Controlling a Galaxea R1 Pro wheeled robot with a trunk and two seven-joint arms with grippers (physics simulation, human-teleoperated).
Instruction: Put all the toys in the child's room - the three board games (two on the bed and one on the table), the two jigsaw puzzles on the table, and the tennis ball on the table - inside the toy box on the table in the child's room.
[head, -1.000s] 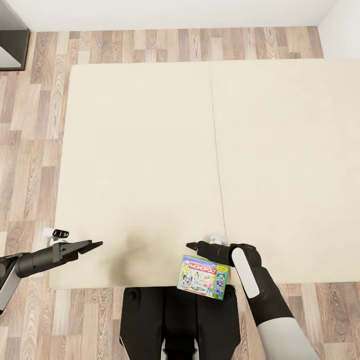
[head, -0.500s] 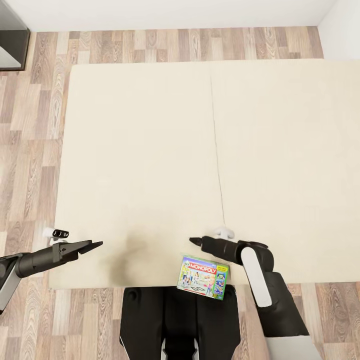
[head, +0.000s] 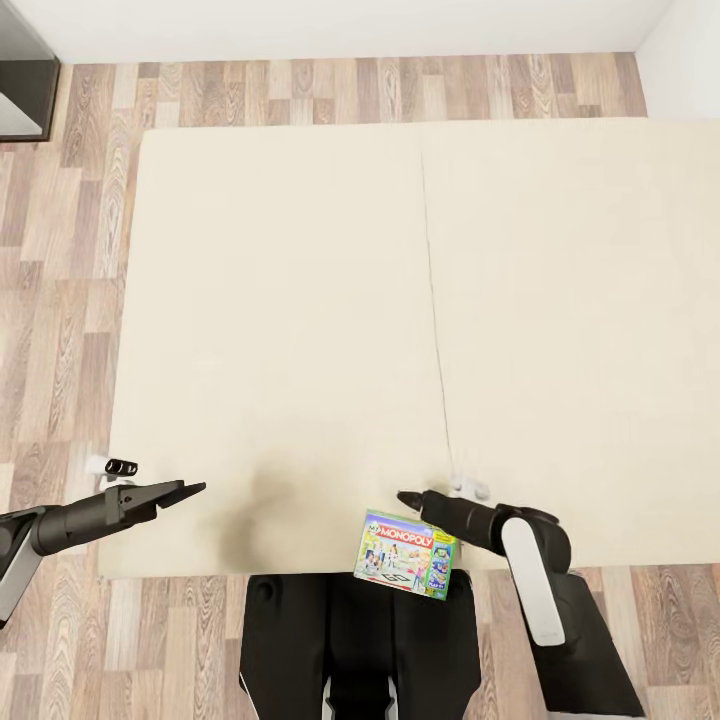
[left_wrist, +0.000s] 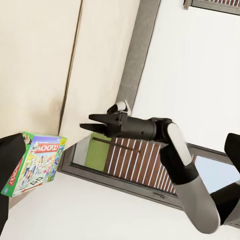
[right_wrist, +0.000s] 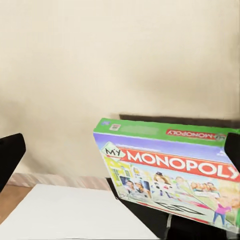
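- Monopoly board game (head: 407, 553) lies at the near edge of the bed (head: 300, 300), its near corner reaching past the edge towards the robot's dark trunk (head: 340, 640).
- Its cover faces up: a green border, a red banner with white lettering, and cartoon figures below. In the right wrist view the carton (right_wrist: 170, 170) is close and its green side wall reads the same name.
- Right gripper (head: 405, 498) hovers just beside the carton's far edge, pointing left along the bed's near edge. In the left wrist view its fingers (left_wrist: 97, 127) stand slightly apart with nothing between them; the right gripper (left_wrist: 90, 123) is not touching the box.
- Left gripper (head: 190, 489) is held over the bed's near left part, well apart from the game. Its two dark fingers stand wide apart. Nothing is held in it.
- Bed top is plain cream with one seam running from far to near; a soft dark shadow falls on it between the two grippers.
- Wood-plank floor (head: 60, 250) surrounds the bed, with a white wall (head: 350, 25) at the far side and a dark shelf unit (head: 22, 90) at the far left corner.
- A small white and black object (head: 112, 465) sits at the bed's near left edge; too small to tell what it is.
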